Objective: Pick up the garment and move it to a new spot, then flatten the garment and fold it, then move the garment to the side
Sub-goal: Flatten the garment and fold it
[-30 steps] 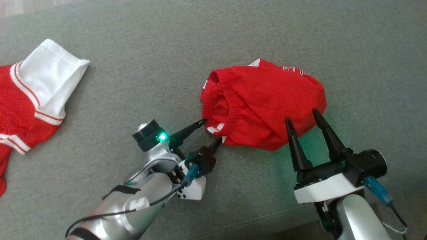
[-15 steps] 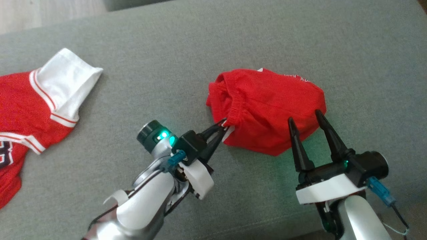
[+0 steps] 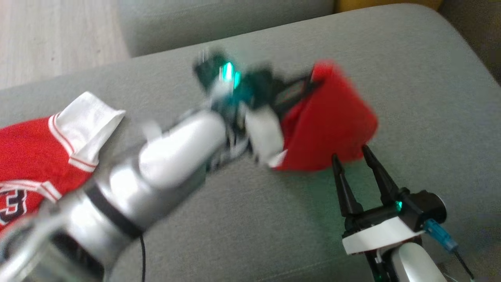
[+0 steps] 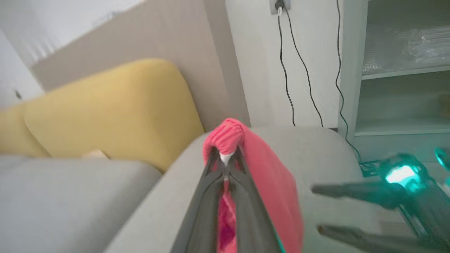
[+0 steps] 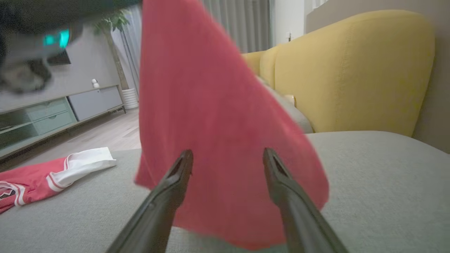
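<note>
My left jaws pinch the garment (image 3: pixel 332 125) by its waistband, right jaws open; swinging fast could shake it loose.

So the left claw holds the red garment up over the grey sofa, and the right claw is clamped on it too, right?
Not quite. The right gripper is open, its jaws spread before the red garment and clamping nothing, as the right wrist view shows. The left gripper does hold it up over the grey sofa.
</note>
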Motion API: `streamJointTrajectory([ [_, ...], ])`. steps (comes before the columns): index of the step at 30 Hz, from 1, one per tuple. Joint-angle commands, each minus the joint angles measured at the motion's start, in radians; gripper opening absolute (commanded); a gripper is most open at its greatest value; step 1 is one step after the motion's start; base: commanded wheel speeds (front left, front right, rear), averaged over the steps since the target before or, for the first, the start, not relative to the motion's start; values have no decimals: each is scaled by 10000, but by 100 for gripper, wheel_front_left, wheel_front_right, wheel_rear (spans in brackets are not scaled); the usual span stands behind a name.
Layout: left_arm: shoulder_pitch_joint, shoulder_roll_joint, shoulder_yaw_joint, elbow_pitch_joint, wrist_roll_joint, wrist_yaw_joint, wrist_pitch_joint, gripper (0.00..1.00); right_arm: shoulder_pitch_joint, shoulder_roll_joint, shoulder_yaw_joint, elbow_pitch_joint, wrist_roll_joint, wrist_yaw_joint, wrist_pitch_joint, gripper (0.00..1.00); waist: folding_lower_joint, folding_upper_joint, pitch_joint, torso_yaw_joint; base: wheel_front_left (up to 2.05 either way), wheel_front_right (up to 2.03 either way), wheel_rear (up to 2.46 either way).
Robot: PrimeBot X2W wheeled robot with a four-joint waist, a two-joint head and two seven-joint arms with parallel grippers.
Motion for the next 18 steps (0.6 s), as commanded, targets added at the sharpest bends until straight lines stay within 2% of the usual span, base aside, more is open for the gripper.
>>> streamJointTrajectory([
  [1,-1122,97,391,-256,-72,14,129,0,-128,-26,277,-311,77,75,-65,100,0,0,-220,-252,0,0,0],
  [4,-2513,-159,610,251,-267,14,631,0,-55,-26,335,-359,195,75,-65,100,0,0,-376,-500,0,0,0],
  [8,-3301,-374,861,1907,-550,250,1793,0,-69,-26,377,-498,309,75,-65,100,0,0,-430,-814,0,0,0],
  [9,-3128,-357,829,2792,-699,327,2172,0,-102,-26,405,-563,372,75,-65,100,0,0,-405,-954,0,0,0],
  [12,-2319,-212,713,3850,-963,300,2290,0,-142,-26,422,-665,457,75,-65,100,0,0,-292,-1058,0,0,0],
  [18,-983,242,585,4916,-1347,189,2043,0,-58,-26,447,-767,467,75,-65,100,0,0,19,-873,0,0,0],
])
